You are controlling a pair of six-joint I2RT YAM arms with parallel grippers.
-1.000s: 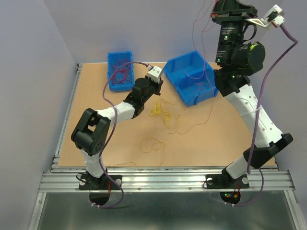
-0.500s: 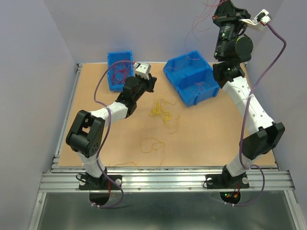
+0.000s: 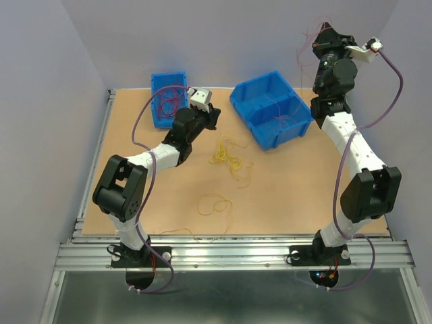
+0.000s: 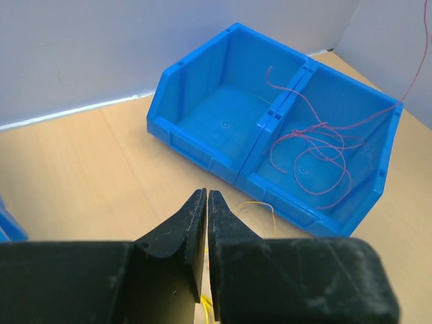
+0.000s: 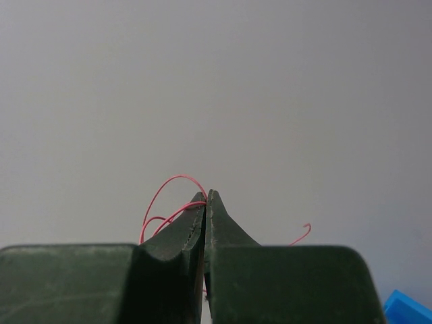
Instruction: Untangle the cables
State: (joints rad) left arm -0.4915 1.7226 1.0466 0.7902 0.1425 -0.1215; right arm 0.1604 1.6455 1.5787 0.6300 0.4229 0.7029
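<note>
My right gripper [image 3: 323, 32] is raised high at the back right, shut on thin red cables [image 5: 169, 185] that curl out of its tips [image 5: 206, 196]. More red cables [image 4: 317, 145] lie in the right half of the double blue bin [image 3: 260, 104], and others fill the small blue bin [image 3: 156, 79]. Yellow cables [image 3: 228, 156] lie tangled mid-table, with a separate yellow loop [image 3: 212, 204] nearer me. My left gripper [image 3: 214, 117] hovers beyond the yellow tangle. Its jaws [image 4: 206, 196] are shut to a hairline slit, and I cannot tell whether a yellow strand is pinched.
The double blue bin [image 4: 216, 115] stands just ahead of my left gripper, its left compartment bare. One yellow strand [image 4: 260, 206] lies against its front wall. The table's metal rail [image 3: 236, 246] runs along the near edge, and walls close in on the left, back and right.
My right gripper came down lower with the red cables, and the long red strand trailing on the table lifted off. The left gripper shifted left and back, then held still.
</note>
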